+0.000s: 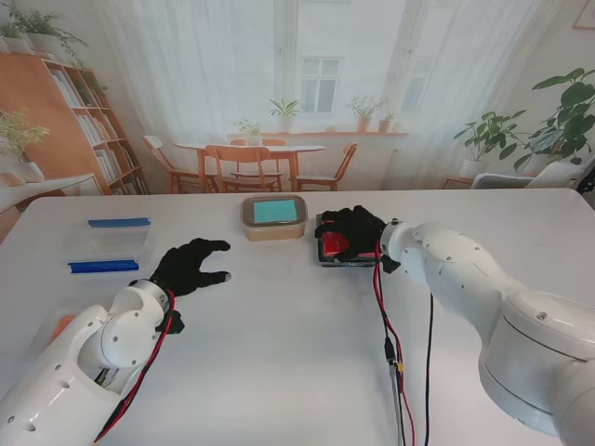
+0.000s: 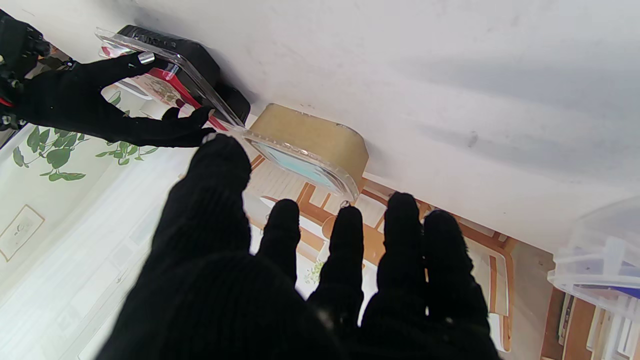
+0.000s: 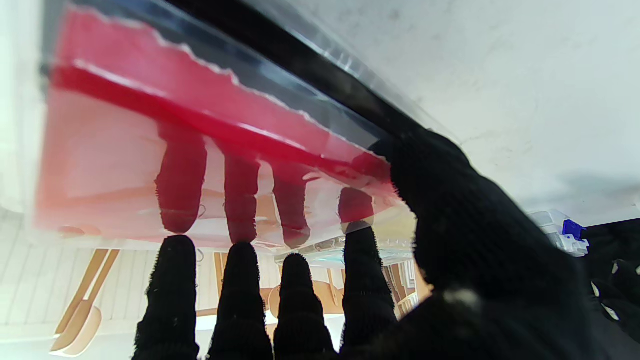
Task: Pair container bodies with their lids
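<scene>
White table (image 1: 297, 372) in a sunlit room: nearest, at about 10 o'clock, the left hand (image 1: 191, 266) hovers released, fingers spread, holding nothing. Farther, at 1 o'clock, the right hand (image 1: 351, 232) presses on the clear lid (image 2: 170, 75) over the black red-lined container (image 1: 327, 251); a skewed press could pop it askew. At 12 o'clock sits the lidded tan container (image 1: 274, 217), teal inside; at 10 o'clock the clear blue-clipped box (image 1: 109, 245), contents indiscernible.

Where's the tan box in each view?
Stand view: tan box at the table's middle, far from me, just left of the right hand.
Left wrist: beyond the left hand.
Right wrist: only a sliver past the fingertips.
Shared landmark: the red-lined container beside it.
</scene>
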Controlling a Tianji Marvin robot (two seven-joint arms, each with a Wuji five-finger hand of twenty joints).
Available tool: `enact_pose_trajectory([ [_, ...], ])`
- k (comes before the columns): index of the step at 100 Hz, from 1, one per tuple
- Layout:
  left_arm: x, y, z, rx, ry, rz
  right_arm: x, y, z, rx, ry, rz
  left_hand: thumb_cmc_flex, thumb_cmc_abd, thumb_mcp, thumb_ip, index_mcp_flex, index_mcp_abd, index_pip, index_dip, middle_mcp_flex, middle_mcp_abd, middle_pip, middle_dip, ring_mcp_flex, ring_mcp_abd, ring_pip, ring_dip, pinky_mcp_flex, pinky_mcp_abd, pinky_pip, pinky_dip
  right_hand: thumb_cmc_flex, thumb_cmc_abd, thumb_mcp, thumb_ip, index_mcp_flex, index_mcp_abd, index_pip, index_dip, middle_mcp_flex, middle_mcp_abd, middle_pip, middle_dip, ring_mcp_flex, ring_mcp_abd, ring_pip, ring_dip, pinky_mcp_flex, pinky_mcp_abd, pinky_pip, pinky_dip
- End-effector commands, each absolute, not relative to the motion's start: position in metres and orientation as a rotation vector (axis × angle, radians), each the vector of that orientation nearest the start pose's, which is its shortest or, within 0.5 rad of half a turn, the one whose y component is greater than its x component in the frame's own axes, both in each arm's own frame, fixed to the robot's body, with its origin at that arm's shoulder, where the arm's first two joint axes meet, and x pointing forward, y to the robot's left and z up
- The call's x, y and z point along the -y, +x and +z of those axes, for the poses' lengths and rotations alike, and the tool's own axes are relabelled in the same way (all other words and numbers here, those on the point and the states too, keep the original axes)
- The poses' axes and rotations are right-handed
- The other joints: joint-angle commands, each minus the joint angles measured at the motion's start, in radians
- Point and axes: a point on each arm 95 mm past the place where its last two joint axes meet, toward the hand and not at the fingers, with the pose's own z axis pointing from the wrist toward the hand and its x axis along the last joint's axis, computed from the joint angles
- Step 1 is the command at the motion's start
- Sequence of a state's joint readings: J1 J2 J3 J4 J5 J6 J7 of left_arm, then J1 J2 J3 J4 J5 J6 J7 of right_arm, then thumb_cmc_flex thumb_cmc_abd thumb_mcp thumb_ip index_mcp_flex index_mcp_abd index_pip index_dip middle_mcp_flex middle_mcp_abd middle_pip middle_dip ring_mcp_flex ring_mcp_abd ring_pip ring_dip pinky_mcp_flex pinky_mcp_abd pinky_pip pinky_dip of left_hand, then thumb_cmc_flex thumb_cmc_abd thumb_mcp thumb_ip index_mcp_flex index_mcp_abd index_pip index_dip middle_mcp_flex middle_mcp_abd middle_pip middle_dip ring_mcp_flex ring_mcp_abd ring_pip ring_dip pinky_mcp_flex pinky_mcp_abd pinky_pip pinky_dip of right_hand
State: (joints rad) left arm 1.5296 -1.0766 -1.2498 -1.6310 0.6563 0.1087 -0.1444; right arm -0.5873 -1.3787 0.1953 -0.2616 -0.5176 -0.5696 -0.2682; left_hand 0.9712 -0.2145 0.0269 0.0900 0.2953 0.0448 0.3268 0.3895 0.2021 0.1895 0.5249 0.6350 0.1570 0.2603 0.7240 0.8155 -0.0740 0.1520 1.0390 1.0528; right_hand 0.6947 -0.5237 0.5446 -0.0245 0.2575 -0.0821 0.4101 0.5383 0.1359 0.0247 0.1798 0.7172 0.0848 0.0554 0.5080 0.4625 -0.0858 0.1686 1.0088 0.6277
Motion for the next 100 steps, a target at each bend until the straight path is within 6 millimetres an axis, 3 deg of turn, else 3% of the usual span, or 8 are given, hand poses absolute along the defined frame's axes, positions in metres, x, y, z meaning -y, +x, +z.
enact_pose_trajectory([
  [1, -0.018, 0.416, -0.313, -1.385, -1.628, -1.518, -0.021, 0.576, -0.35, -2.028, 1.012, 1.463, -0.023, 0.015, -0.028, -0.029, -0.012, -0.033, -0.008, -0.005, -0.015, -0.004, -0.01, -0.012, -0.011, 0.012, -0.016, -0.014, -0.015, -0.001, -0.014, 0.011, 0.029, 0.021, -0.004, 0.003, -0.029, -0.02, 0.004, 0.011, -0.024, -0.012, -0.012, 0.019, 0.029, -0.001, 0.041, -0.002, 0.027, 0.018, 0.043, -0.008],
  [28, -0.016, 0.418, -0.313, -1.387, -1.634, -1.52, -0.016, 0.578, -0.349, -2.003, 1.062, 1.453, -0.023, 0.015, -0.029, -0.029, -0.012, -0.034, -0.008, -0.005, -0.014, -0.005, -0.009, -0.012, -0.011, 0.013, -0.015, -0.014, -0.015, -0.001, -0.014, 0.01, 0.021, 0.019, -0.007, 0.005, -0.022, -0.022, 0.008, 0.01, -0.006, -0.009, 0.005, 0.017, 0.029, -0.005, 0.074, 0.009, 0.042, 0.021, 0.05, -0.014],
  [56, -0.015, 0.418, -0.314, -1.389, -1.634, -1.519, -0.011, 0.582, -0.347, -1.977, 1.124, 1.435, -0.023, 0.015, -0.028, -0.028, -0.012, -0.032, -0.008, -0.005, -0.015, -0.003, -0.01, -0.012, -0.01, 0.014, -0.014, -0.014, -0.015, 0.0, -0.015, 0.01, 0.011, 0.02, -0.005, 0.003, -0.017, -0.026, 0.009, 0.007, 0.003, -0.009, 0.036, -0.043, 0.026, -0.007, 0.104, 0.016, 0.059, 0.021, 0.055, -0.021],
  [100, -0.015, 0.417, -0.314, -1.39, -1.633, -1.526, -0.013, 0.583, -0.341, -1.947, 1.09, 1.486, -0.023, 0.015, -0.028, -0.029, -0.012, -0.034, -0.008, -0.005, -0.015, -0.005, -0.01, -0.012, -0.011, 0.014, -0.014, -0.014, -0.015, 0.0, -0.014, 0.009, -0.031, 0.024, -0.027, 0.003, -0.05, -0.026, -0.003, 0.005, -0.01, -0.008, 0.037, -0.065, 0.023, -0.001, 0.096, 0.008, 0.043, 0.034, 0.055, -0.021],
])
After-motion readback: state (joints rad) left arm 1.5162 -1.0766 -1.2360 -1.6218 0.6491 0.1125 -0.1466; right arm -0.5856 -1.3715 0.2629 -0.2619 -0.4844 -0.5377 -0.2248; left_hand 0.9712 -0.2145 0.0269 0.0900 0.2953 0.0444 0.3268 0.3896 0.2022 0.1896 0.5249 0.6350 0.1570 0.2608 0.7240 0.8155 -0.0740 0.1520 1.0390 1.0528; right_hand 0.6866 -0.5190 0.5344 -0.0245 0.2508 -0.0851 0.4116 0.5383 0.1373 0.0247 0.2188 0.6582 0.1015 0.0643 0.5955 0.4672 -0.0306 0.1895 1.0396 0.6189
